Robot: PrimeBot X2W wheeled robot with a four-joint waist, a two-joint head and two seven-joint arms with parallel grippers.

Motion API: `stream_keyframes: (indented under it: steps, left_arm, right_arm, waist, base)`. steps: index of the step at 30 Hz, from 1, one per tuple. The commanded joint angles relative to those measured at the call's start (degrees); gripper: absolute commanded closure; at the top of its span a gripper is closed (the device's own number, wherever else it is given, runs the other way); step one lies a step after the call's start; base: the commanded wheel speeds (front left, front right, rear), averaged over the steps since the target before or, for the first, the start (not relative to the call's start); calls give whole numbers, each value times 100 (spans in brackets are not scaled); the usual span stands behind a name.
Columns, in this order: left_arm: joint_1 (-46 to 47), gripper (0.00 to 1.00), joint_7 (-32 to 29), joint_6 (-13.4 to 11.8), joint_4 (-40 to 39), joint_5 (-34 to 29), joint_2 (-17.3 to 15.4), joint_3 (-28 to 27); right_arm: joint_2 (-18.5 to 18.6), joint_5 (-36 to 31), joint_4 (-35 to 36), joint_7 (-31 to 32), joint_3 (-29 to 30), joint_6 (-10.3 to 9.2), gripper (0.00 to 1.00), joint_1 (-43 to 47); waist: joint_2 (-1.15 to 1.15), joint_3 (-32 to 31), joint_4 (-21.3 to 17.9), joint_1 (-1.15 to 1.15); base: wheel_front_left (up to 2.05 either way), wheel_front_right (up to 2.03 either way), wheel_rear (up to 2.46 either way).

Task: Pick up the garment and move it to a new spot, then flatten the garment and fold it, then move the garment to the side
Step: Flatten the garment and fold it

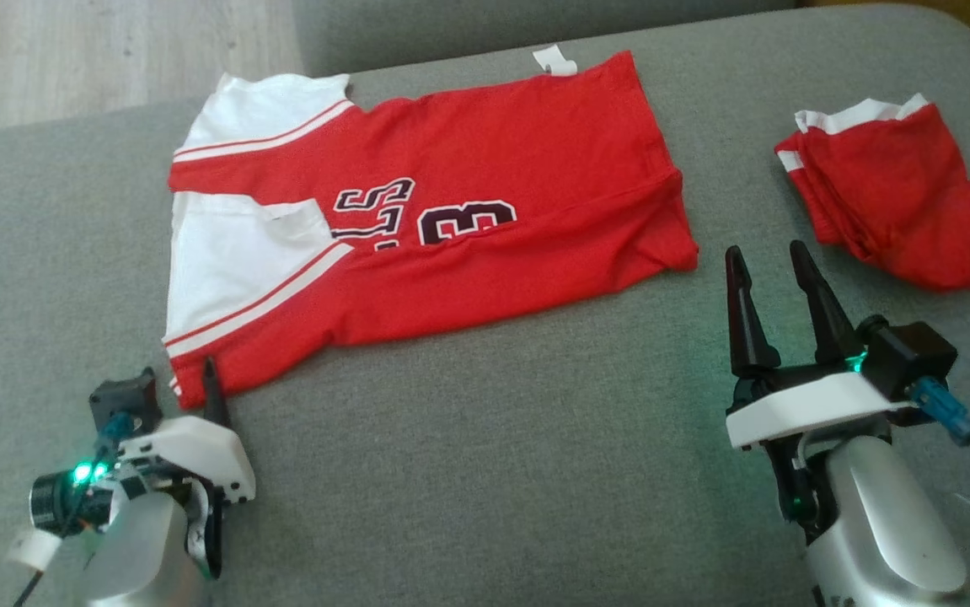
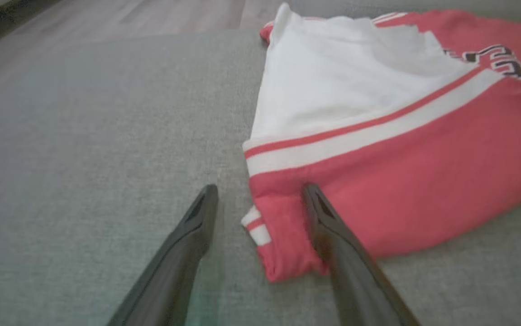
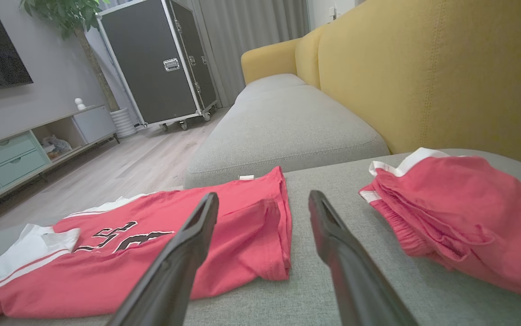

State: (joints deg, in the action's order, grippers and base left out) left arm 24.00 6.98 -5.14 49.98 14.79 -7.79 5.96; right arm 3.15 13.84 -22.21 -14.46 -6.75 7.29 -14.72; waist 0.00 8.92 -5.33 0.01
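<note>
L gripper (image 2: 260, 189) jaws apart, straddling jersey (image 1: 485, 253) near-left corner; jersey lies flat on sofa (image 1: 493, 472), looks folded once lengthwise; more folds + move aside still to do, I reckon; R gripper (image 1: 766, 249) jaws apart, empty, just off right hem; red bundle (image 1: 897, 202) beyond may crowd set-down.

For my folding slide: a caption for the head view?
Red-and-white jersey laid on a grey cushion, second red garment to its right, left gripper and right gripper open nearby.
</note>
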Motion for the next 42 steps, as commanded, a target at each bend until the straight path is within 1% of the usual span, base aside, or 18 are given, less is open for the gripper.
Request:
stream_keyframes:
  steps: [1, 5, 6, 7, 8, 9, 12, 15, 20, 21, 24, 30, 32, 36, 40, 41, 42]
  left_arm:
    - [261, 0, -151, 58, 126, 5, -185, -115]
    - [384, 0, -408, 193, 475, 33, -175, -26]
    - [409, 15, -463, 230, 539, 46, -168, -9]
    - [409, 15, -463, 230, 539, 46, -168, -9]
    - [434, 76, -498, 265, 590, 49, -170, 13]
    - [455, 100, -505, 297, 627, 53, -173, 31]
    - [507, 100, -356, 315, 660, 86, -177, 26]
    - [584, 100, -48, 288, 596, 102, -181, 10]
    - [784, 100, 573, 315, 262, 44, -128, 78]
    - [829, 100, 694, 325, 54, -14, -99, 133]
    - [830, 100, 772, 339, -285, -107, -63, 212]
    - [707, 100, 798, 414, -841, -276, 19, 403]
    - [661, 100, 799, 429, -968, -302, 43, 438]
    - [608, 100, 800, 472, -1129, -333, 70, 488]
    - [578, 100, 801, 485, -1224, -364, 84, 518]
    - [567, 100, 801, 478, -1233, -376, 84, 525]
    - [553, 100, 801, 472, -1228, -389, 82, 535]
  right_arm:
    - [-27, 86, 233, -53, -147, 20, 0, -206]
    - [-27, 149, 279, -53, -162, 20, 0, -227]
    - [-27, 160, 285, -53, -176, 20, 0, -236]
    - [-27, 160, 285, -53, -176, 20, 0, -236]
    - [-27, 166, 288, -53, -193, 20, 0, -247]
    - [-27, 169, 284, -53, -208, 20, 0, -258]
    - [-27, 171, 246, -53, -225, 20, 0, -294]
    - [-27, 108, 129, -53, -254, 20, 0, -332]
    - [-27, -244, -531, -36, -49, 20, 0, -599]
    - [-27, -427, -898, 137, 88, 20, 0, -816]
    - [-27, -525, -1448, 412, 286, 20, 0, -1202]
    - [-27, -179, -2793, 932, 475, 20, 0, -2007]
    - [-27, -105, -3260, 1026, 496, 20, 0, -2260]
    - [-27, -333, -4131, 1104, 585, 20, 0, -2693]
    - [-27, -376, -4815, 1288, 577, 20, 0, -2963]
    - [-27, -377, -4903, 1341, 510, 20, 4, -2991]
    - [-27, -429, -4961, 1358, 427, 20, 58, -3003]
  waist:
    - [0, 73, -66, -1]
    - [0, 123, -85, -1]
    - [0, 132, -85, -1]
    - [0, 132, -85, -1]
    - [0, 137, -84, -1]
    - [0, 137, -84, -1]
    - [0, 123, -68, -1]
    - [0, 95, -27, -1]
    - [0, 65, 123, -1]
    - [0, 65, 179, -1]
    - [0, 82, 277, -1]
    - [0, 106, 469, -1]
    - [0, 119, 528, -1]
    - [0, 158, 633, -1]
    - [0, 189, 716, -1]
    - [0, 192, 730, -1]
    - [0, 192, 740, -1]
  base:
    - [0, 0, 0]
    - [0, 0, 0]
    - [0, 0, 0]
    - [0, 0, 0]
    - [0, 0, 0]
    - [0, 0, 0]
    - [0, 0, 0]
    - [0, 0, 0]
    - [0, 0, 0]
    - [0, 0, 0]
    - [0, 0, 0]
    - [0, 0, 0]
    - [0, 0, 0]
    - [0, 0, 0]
    - [0, 0, 0]
    - [0, 0, 0]
    - [0, 0, 0]
